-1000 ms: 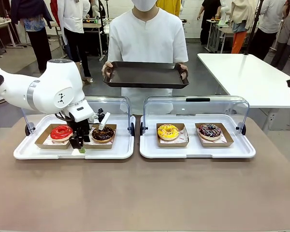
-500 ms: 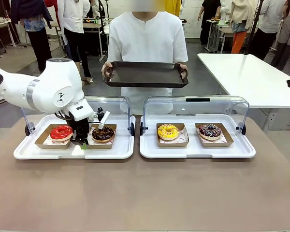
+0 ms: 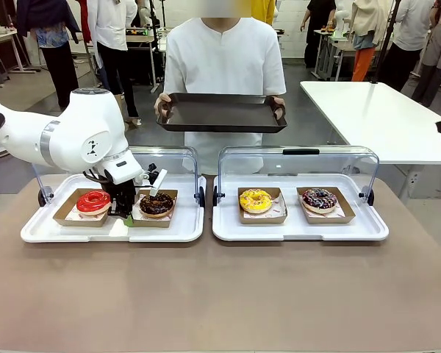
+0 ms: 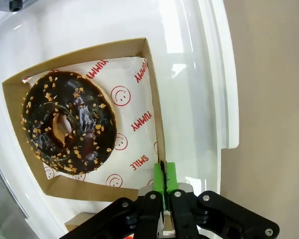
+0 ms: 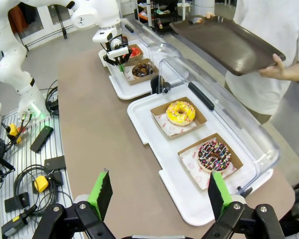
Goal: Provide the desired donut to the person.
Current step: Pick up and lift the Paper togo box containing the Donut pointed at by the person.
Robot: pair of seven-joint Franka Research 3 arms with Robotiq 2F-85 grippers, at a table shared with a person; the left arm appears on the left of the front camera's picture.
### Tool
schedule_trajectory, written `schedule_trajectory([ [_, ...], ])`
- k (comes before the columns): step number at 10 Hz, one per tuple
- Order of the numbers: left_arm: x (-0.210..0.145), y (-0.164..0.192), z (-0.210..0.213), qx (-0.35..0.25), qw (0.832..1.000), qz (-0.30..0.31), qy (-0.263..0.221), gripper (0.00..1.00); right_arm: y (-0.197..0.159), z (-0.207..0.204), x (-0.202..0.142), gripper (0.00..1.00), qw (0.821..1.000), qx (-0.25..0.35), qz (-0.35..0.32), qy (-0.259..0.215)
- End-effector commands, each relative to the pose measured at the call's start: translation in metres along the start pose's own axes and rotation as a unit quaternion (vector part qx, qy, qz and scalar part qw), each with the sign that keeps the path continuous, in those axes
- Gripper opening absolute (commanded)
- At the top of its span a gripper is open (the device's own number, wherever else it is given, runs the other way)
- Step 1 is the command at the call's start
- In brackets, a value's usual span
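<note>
Left end effector (image 4: pixel 163 180) is pinched tight on the side wall of the cardboard box (image 4: pixel 150 74) holding the chocolate donut (image 4: pixel 69 122), just to its right in the left white tray (image 3: pixel 110 234), while the person (image 3: pixel 224 59) waits beyond with a dark serving tray (image 3: pixel 220 118).

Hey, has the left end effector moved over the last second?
Yes. The left end effector, pinching the chocolate donut's box, sits farther up the picture from the white tray's near rim than before.

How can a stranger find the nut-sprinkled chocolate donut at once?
Find the white plastic tray on the robot's left. Take the brown cardboard box that the left claw pinches. Its donut is dark chocolate with nut crumbs; the neighbouring donut is glossy red.
</note>
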State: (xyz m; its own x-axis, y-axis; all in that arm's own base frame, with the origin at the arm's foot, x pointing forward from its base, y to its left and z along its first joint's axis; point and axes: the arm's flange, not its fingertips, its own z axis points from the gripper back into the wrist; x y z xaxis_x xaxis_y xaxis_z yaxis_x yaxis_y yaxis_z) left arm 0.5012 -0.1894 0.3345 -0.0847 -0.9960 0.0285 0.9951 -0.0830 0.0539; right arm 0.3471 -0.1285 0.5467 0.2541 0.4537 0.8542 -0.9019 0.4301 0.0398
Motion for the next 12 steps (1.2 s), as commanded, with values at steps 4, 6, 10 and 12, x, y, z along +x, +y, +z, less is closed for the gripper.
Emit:
schedule_trajectory([
  [4, 0.005, -0.011, 0.032, -0.022, 1.000, -0.013, -0.004, 0.00, -0.001, -0.001, 0.000, 1.00, 1.000, 0.002, 0.003, -0.010],
  [6, 0.015, -0.032, 0.101, -0.005, 0.999, -0.031, 0.006, 0.00, -0.001, -0.001, 0.000, 1.00, 1.000, 0.002, 0.003, -0.010],
  [10, 0.031, -0.069, 0.228, 0.031, 0.999, -0.035, 0.018, 0.00, -0.001, -0.001, 0.000, 1.00, 1.000, 0.002, 0.003, -0.010],
  [12, 0.042, -0.083, 0.273, 0.056, 0.998, -0.029, 0.023, 0.00, -0.001, -0.001, 0.000, 1.00, 1.000, 0.002, 0.003, -0.010],
])
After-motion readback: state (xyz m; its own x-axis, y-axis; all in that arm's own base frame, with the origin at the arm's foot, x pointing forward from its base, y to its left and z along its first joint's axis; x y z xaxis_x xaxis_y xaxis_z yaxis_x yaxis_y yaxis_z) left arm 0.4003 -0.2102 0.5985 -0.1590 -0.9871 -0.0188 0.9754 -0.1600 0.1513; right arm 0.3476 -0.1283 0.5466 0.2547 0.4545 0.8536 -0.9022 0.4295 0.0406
